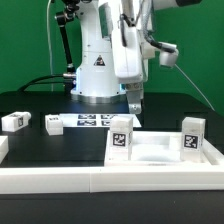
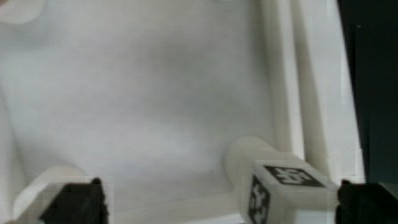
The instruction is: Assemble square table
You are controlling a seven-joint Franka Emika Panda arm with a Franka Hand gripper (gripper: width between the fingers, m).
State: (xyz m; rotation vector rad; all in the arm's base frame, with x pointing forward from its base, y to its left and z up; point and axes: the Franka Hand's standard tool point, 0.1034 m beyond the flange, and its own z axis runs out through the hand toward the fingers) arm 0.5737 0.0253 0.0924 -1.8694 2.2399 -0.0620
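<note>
The gripper (image 1: 135,103) hangs over the inside of the white, raised-rim table top (image 1: 158,152). Its jaws are spread wide and hold nothing, and its dark fingertips (image 2: 71,200) hover above and to one side of an upright tagged leg (image 2: 270,185), apparently without touching it. A second tagged leg (image 1: 192,135) stands on the top toward the exterior view's right. Two loose legs (image 1: 15,122) (image 1: 52,123) and the marker board (image 1: 95,120) lie beyond it on the black table, and the long border wall (image 1: 100,182) runs along the front.

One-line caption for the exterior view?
Open gripper above the tabletop; two upright legs on it, two loose legs near the marker board.
</note>
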